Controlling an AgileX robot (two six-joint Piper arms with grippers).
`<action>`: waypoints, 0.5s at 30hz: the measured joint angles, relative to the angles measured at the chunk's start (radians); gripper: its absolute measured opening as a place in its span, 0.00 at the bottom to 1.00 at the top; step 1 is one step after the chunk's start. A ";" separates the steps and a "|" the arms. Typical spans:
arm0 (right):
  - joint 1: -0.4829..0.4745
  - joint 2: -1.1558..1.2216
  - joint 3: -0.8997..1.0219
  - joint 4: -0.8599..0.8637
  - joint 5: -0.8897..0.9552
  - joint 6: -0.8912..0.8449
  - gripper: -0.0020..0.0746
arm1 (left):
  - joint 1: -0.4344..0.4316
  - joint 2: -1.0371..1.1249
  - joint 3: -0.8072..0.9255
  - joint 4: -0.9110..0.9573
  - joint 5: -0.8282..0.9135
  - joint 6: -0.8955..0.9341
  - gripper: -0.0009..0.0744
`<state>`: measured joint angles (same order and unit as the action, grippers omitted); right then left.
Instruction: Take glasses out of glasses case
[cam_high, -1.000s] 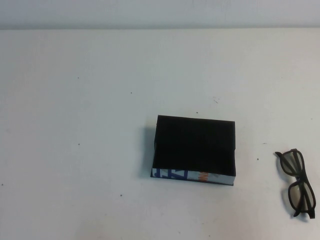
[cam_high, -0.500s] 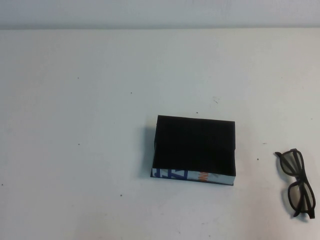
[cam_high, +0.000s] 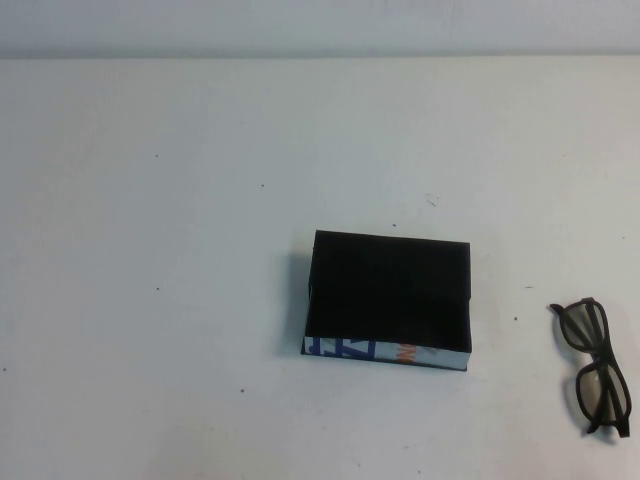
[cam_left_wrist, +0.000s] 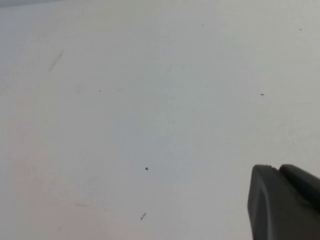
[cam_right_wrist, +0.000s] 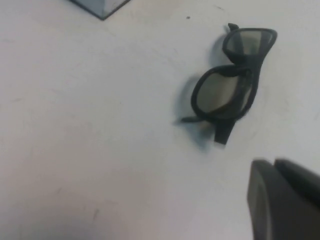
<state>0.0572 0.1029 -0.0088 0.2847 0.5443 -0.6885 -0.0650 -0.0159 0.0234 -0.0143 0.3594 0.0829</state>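
The black glasses case (cam_high: 388, 297), with its white front edge bearing blue lettering and an orange mark, lies near the table's middle. The black glasses (cam_high: 597, 366) lie folded on the table to the right of the case, outside it. Neither arm shows in the high view. In the right wrist view the glasses (cam_right_wrist: 232, 80) lie beyond my right gripper (cam_right_wrist: 273, 161), which is shut and empty, apart from them. A corner of the case (cam_right_wrist: 101, 6) shows at that view's edge. My left gripper (cam_left_wrist: 276, 167) is shut and empty over bare table.
The white table (cam_high: 180, 250) has a few small dark specks. Its far edge meets a pale wall at the back. The glasses lie close to the table's front right corner area.
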 joint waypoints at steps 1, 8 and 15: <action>0.000 -0.029 0.000 -0.009 0.003 0.000 0.01 | 0.000 0.000 0.000 0.000 0.000 0.000 0.01; -0.002 -0.111 0.032 0.008 -0.172 0.000 0.01 | 0.000 0.000 0.000 0.000 0.000 0.000 0.01; -0.002 -0.111 0.036 0.106 -0.224 0.000 0.01 | 0.000 0.000 0.000 0.000 0.000 0.000 0.01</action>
<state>0.0550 -0.0085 0.0272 0.3907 0.3204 -0.6885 -0.0650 -0.0159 0.0234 -0.0143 0.3594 0.0829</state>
